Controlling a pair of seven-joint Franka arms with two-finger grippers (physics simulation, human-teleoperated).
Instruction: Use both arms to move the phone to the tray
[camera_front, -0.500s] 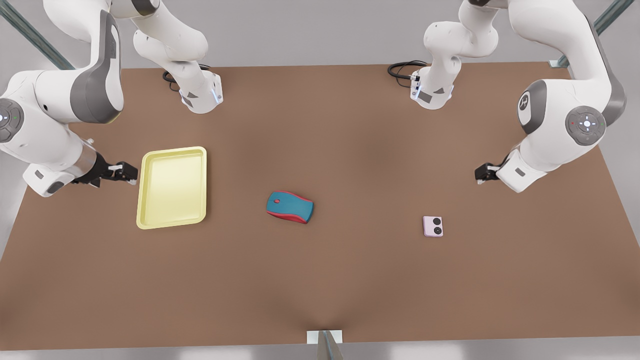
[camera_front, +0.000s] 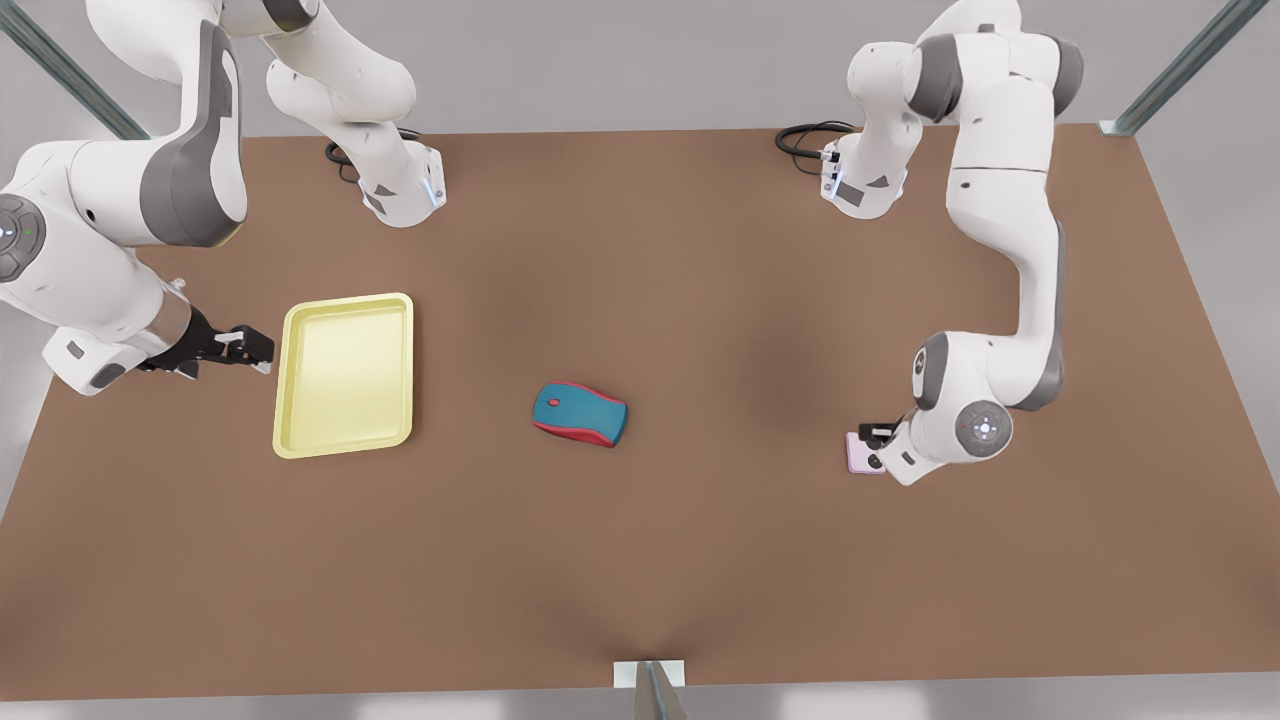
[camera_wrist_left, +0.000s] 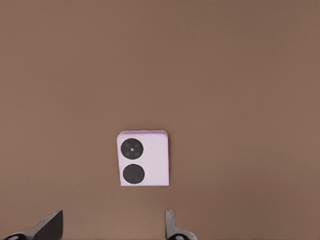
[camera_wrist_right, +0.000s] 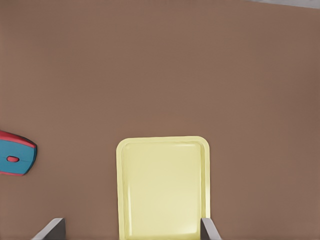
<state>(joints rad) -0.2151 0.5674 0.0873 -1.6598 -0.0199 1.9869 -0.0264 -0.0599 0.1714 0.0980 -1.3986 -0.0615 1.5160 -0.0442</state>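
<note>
Above the phone (camera_wrist_left: 145, 158), left pincer (camera_front: 876, 437) spread; right pincer (camera_front: 252, 347) spread beside the tray (camera_front: 345, 375).

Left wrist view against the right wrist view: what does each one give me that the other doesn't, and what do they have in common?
The left wrist view alone has the phone, flat on the table with its two black circles up, just ahead of the open left gripper. The right wrist view alone has the tray, with nothing in it, and part of the mouse beside it, with the open right gripper at the tray's near end. Both share the brown table.
</note>
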